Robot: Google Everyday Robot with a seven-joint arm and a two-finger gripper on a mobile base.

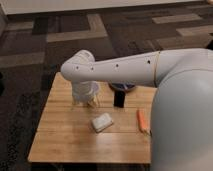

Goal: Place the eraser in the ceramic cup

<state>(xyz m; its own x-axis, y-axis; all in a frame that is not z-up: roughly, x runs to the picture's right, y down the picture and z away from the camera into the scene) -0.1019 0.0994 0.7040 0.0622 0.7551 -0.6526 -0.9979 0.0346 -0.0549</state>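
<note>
The eraser is a small black block standing upright on the wooden table, just in front of a dark blue bowl. My gripper points down over the back left part of the table, a short way left of the eraser and apart from it. The ceramic cup shows on the table beneath the gripper, which partly covers it.
A dark blue bowl sits at the back, partly hidden by my arm. A pale whitish flat pad lies mid-table. A thin orange stick lies to the right. My large white arm blocks the right side. Carpet surrounds the table.
</note>
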